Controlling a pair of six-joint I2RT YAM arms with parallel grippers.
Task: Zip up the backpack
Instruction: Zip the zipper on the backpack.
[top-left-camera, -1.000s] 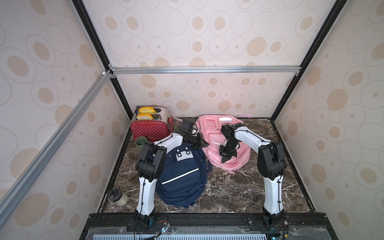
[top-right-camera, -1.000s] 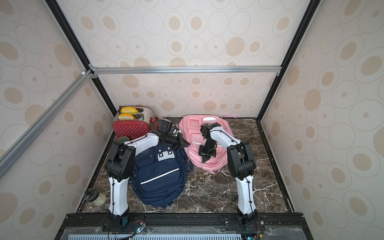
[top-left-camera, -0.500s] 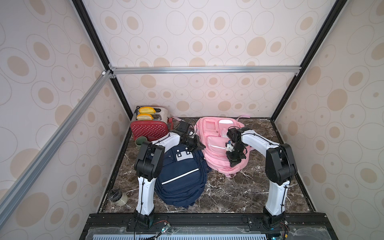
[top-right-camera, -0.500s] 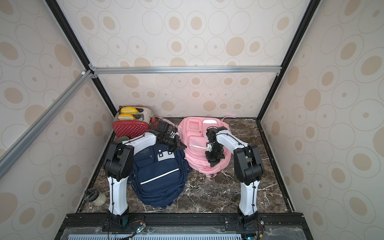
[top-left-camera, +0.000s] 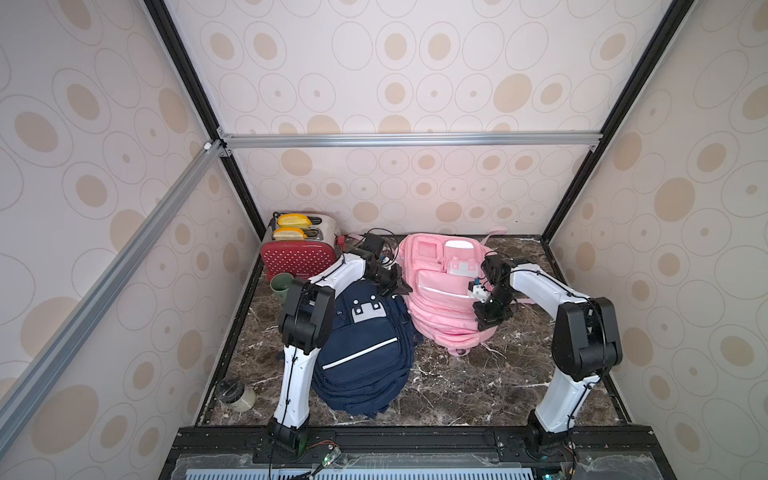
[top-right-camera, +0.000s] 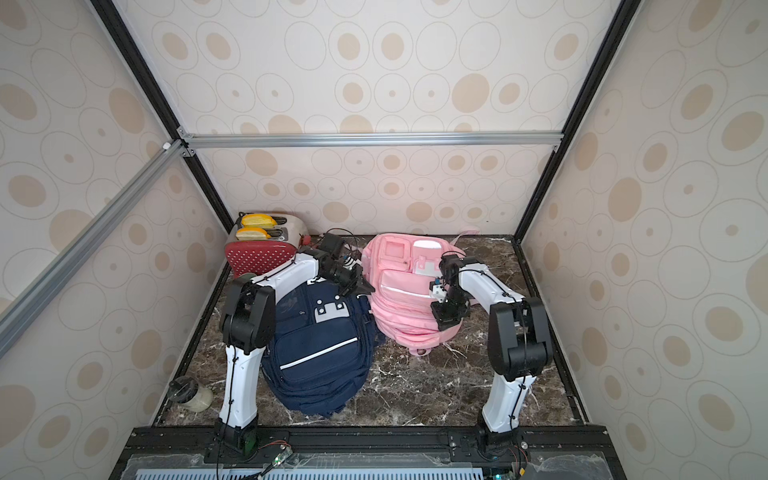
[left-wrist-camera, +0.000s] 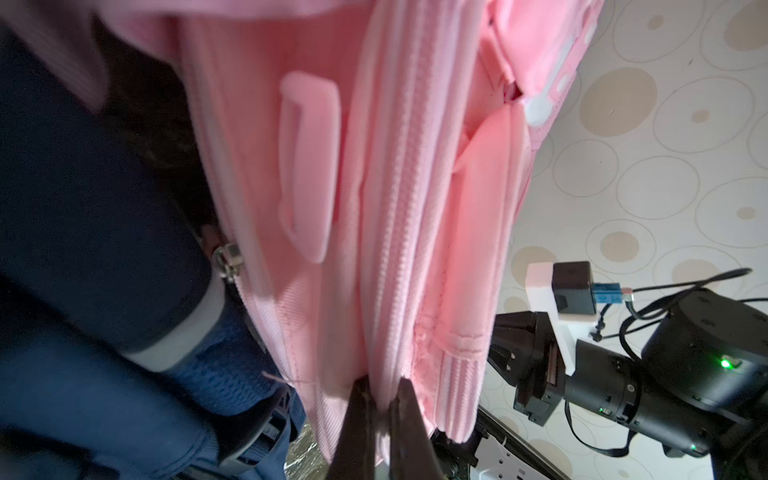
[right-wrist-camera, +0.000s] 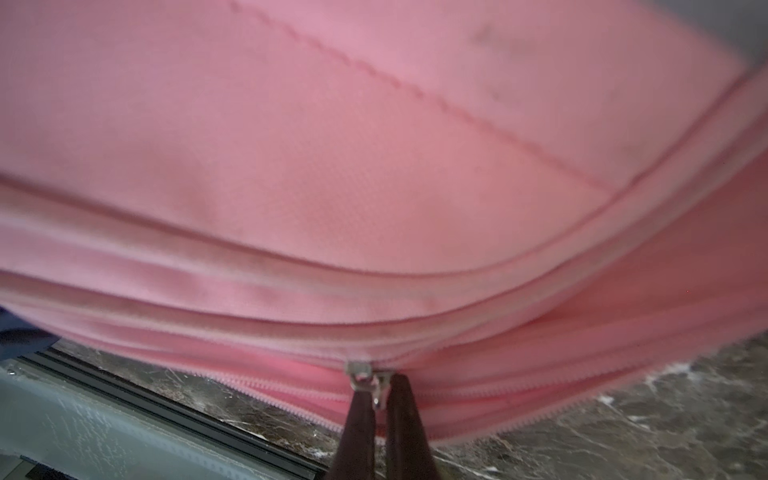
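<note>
Zipping step: judged to be under way, with one tool on the zipper and the other bracing the bag.
Right tool (right-wrist-camera: 380, 390): closed on the pull (right-wrist-camera: 378, 386); the metal slider (right-wrist-camera: 359, 371) sits just beside its tips.
Left tool (left-wrist-camera: 381, 388): closed on a fold of pink seam, pinching the fabric at its very tips.
Pink backpack (top-left-camera: 440, 299): lies on the tabletop (top-left-camera: 457, 390) between the two tools, with each tool at one of its side edges.
Blue backpack (top-left-camera: 361, 353): touches the pink one on the left tool's side and lies under the left arm.
Teeth (right-wrist-camera: 270, 401): a bare row runs away from the right tool's tips to one side, so that stretch looks open. How much track is left I cannot tell.
Pull line: draw the right tool along the track, not away from the bag, so that the slider rides the curve and does not cock.
Bracing: the left tool should hold firm and pull gently away from the right tool, which keeps the seam taut and the two rows lined up.
Grip: the pull is small and thin, so the right tool needs steady pressure and a slow, even stroke.
Risk: loose pink fabric close to the slider may be drawn in and jam it, and the pull may slip from the tips at the corner.
</note>
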